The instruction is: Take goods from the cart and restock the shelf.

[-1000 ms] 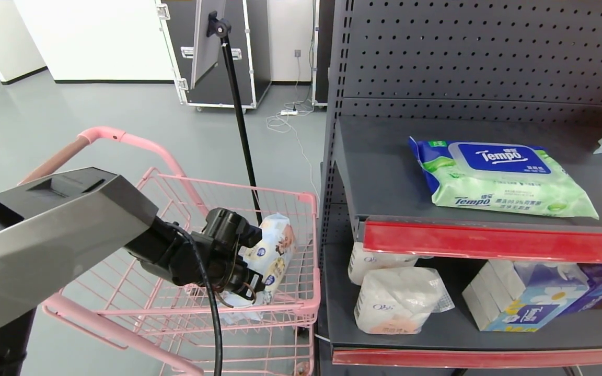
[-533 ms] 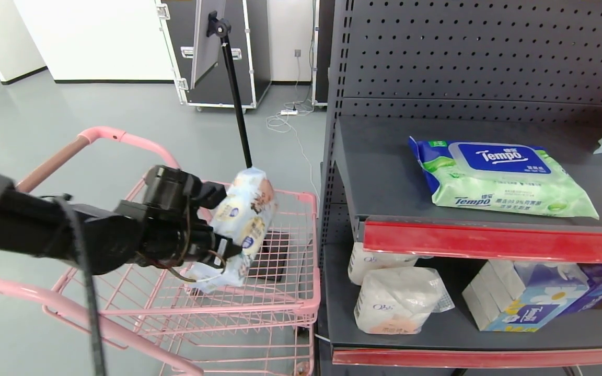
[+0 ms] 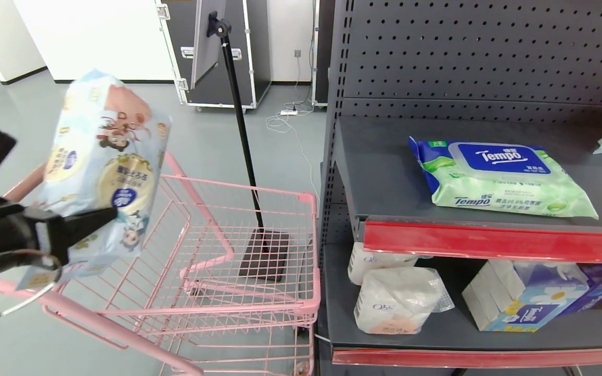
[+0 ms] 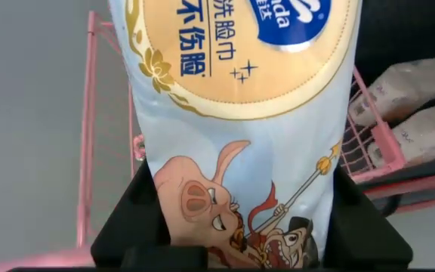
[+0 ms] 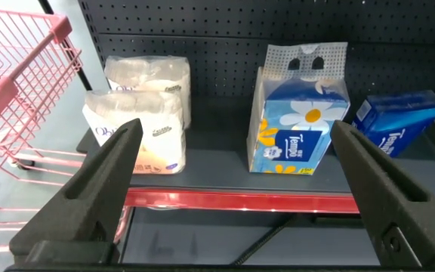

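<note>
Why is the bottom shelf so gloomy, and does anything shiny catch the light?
Head view: the upper shelf overhangs the lower shelf, shading the white packs there; the floor shows soft sheen. Right wrist view: the red shelf edge carries a pale glare streak.

White brand lettering marks the blue lid of the wipes pack (image 3: 505,180); Chinese characters cross the round badge on the cartoon pack (image 3: 103,172); a blue logo fronts the tissue box (image 5: 299,140).
</note>
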You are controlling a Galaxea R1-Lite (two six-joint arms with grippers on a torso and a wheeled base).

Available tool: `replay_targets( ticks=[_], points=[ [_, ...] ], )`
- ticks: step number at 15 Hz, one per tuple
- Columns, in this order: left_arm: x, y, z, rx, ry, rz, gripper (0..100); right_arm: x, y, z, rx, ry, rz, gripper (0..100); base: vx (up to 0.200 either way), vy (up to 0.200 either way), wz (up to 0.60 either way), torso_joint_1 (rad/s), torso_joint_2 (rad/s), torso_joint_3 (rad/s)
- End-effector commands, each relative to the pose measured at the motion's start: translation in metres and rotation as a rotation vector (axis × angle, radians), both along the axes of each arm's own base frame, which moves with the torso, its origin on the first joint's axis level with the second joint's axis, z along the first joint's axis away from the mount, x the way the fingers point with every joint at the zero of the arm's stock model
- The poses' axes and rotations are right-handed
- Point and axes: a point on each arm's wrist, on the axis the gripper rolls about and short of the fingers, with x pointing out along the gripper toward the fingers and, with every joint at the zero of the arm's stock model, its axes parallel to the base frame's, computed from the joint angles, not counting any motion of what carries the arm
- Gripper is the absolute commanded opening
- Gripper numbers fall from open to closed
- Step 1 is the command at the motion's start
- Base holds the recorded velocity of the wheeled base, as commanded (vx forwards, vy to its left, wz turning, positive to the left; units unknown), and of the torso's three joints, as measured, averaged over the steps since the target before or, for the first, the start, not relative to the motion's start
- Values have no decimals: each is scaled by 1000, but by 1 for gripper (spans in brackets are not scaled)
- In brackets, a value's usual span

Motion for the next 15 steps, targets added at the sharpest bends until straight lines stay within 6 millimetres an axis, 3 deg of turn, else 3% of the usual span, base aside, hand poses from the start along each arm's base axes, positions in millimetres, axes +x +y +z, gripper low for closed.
replay_targets(
  ticks=[1,3,6,12,15],
  points=[
    [-165,16,-32,-35,-229,-29,0,0,0,0,-1,0,0,100,0,0,0,0,0,0],
    [-200,18,-56,-39,-232,-46,0,0,0,0,1,2,0,100,0,0,0,16,-72,-43],
    [-209,19,-63,-39,-269,-31,0,0,0,0,1,0,0,100,0,0,0,126,-421,-268],
    [-209,20,-51,-34,-312,10,0,0,0,0,-1,0,0,100,0,0,0,207,-573,-361],
    [-200,20,-43,-27,-319,47,0,0,0,0,-1,0,0,100,0,0,0,168,-442,-263]
  ],
)
